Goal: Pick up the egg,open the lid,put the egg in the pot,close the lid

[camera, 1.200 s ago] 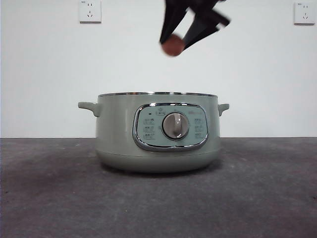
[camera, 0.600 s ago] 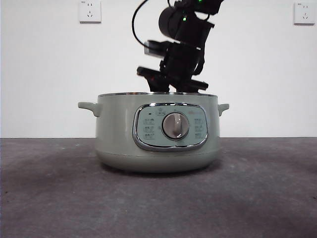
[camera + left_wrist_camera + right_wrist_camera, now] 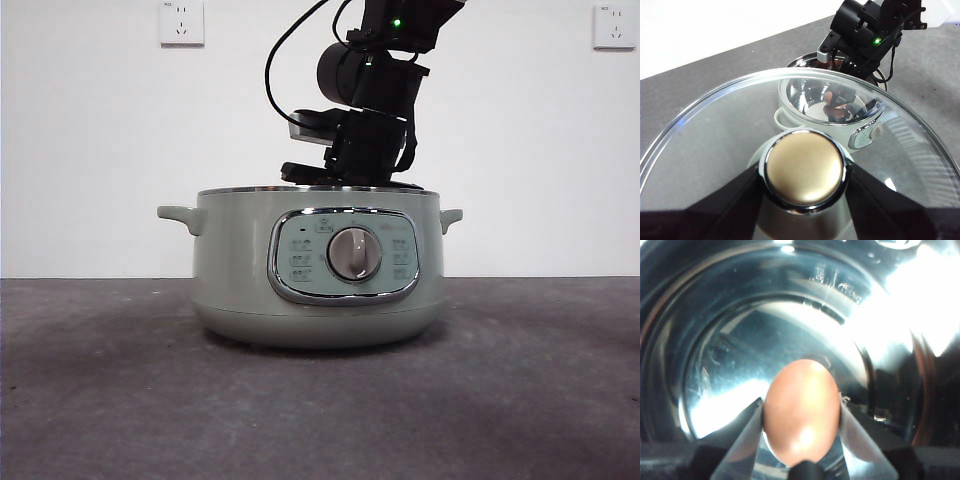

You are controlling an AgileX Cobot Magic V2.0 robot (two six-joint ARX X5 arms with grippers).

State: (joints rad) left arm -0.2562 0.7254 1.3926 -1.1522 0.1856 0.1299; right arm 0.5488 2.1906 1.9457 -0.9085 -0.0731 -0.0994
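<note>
Currently, going left to right: left end effector (image 3: 802, 200) has its two black jaws closed tight on either side of the knob (image 3: 805, 172) of the lid (image 3: 715, 135), chrome collar pinched between them. Lid is held up off the pot, tilted in the left wrist view, with grey bench (image 3: 740, 65) visible through the glass. Knob reads brassy gold in that view.

Pot (image 3: 318, 265) sits centre of the bench (image 3: 320, 400) in the front view, uncovered, chrome rim exposed, control panel (image 3: 343, 256) and silver dial (image 3: 355, 253) facing the camera, one small handle (image 3: 178, 216) on the left side and one (image 3: 451, 217) on the right. Two wall sockets (image 3: 181, 22) high on the white wall behind, one at each top corner.

Right arm (image 3: 375, 90) comes down from the top, right of centre, green LED lit, with its lower end dipping behind the pot rim. Right end effector (image 3: 801, 437) is inside the pot's shiny steel bowl (image 3: 740, 340), jaws partly open, just wide enough to clamp the egg (image 3: 801, 412) on both flanks. Egg is held above the bowl floor; contact with the floor can't be judged. Left wrist view also catches the egg (image 3: 836, 106) and the right end effector inside the pot (image 3: 830, 107), seen through the lid glass
</note>
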